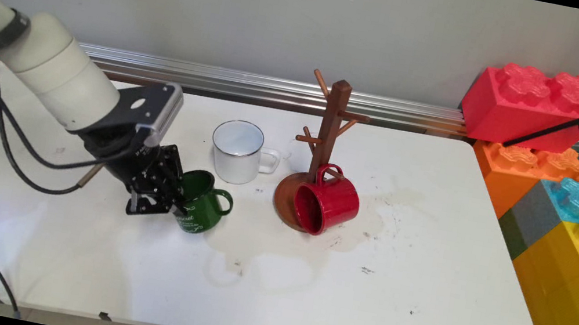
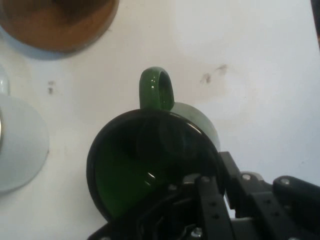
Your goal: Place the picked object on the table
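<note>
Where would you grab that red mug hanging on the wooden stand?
Probably by the rim, from the near left. The red mug hangs by its handle from a low peg of the stand, mouth open toward the camera, so one finger could slip inside and one outside. Its handle sits up against the wooden stand, which crowds it.

Green mug (image 1: 202,207), white mug (image 1: 237,152), red mug (image 1: 326,204), brown rack (image 1: 328,133)

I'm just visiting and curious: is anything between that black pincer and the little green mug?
Nothing visible. The black pincer is already at the green enamel mug, one finger reaching inside its rim. The white enamel mug stands apart.
</note>
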Robot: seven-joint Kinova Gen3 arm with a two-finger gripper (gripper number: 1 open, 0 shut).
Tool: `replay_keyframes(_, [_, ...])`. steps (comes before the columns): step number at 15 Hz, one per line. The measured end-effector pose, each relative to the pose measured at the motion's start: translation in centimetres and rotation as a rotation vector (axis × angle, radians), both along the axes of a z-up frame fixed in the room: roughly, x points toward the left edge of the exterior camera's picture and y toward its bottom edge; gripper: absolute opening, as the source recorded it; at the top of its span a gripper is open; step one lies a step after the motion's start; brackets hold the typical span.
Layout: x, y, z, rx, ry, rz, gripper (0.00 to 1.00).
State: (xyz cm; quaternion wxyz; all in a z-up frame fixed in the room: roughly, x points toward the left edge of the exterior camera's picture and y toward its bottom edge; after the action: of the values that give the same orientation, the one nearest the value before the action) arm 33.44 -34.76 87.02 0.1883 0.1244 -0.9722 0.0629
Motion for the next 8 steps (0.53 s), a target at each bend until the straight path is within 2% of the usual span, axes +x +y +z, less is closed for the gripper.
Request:
replay_keyframes(4, [-0.9, 0.5, -0.6, -0.043, -0.04, -0.041, 0.0])
replay_keyframes(8, [-1.9, 0.6, -1.1, -0.075, -0.083, -0.056, 0.0])
